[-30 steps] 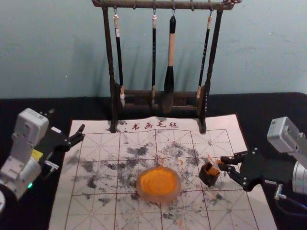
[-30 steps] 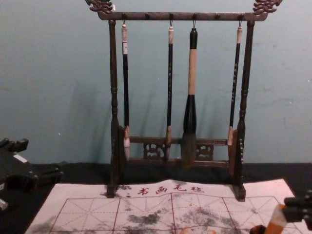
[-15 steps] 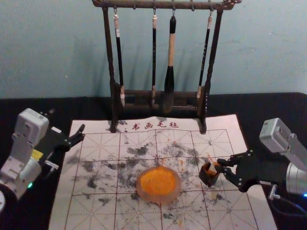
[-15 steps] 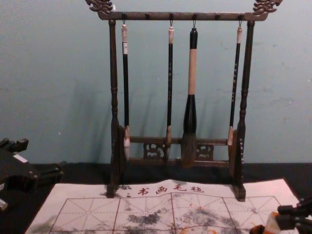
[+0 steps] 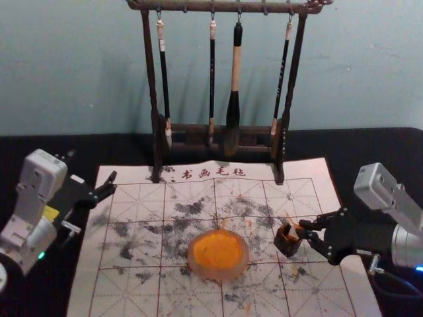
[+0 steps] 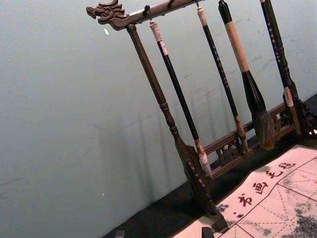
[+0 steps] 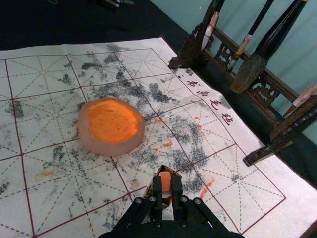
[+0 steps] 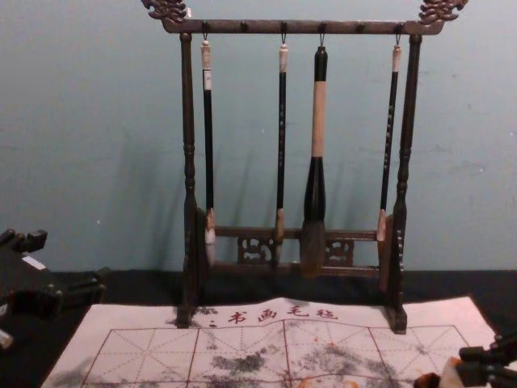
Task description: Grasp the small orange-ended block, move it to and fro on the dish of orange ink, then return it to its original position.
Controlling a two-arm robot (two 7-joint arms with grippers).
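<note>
— Holding anything, there at right of centre in the head view?

— Clamping the right gripper's (image 5: 301, 228) fingers (image 7: 157, 188) about the small block (image 7: 166, 182), parting only by a block's width and seemingly pressing flush on both sides.

— Gripping firmly?

— Looking so, though not showing how hard. Risking a twist or a slip by pinching so near the tips.

— And resting where, just past the fingers?

— Leaning in the mouth of the small dark box (image 5: 286, 247), right of centre on the white mat (image 5: 132, 297).

— Lifting out, or setting back?

— Not telling, from this alone. Either way, risking a snag on the box's rim by moving slantwise, then dragging or tipping the whole box.

— Heading farther out?

— Coming next to the dish (image 5: 218, 271) of orange ink (image 5: 218, 248), near the lower centre, left of the box. Risking a knock on its edge by travelling too low, a skid by rubbing too hard to and fro, or drips on the mat by leaving too loaded.

— And beyond?

— Parking the left gripper (image 5: 114, 183) at the left, spreading its fingers wide and holding nothing. Standing the brush rack (image 5: 154, 86) up behind, at upper centre; hardly risking a bump, barring a wide swing.
</note>
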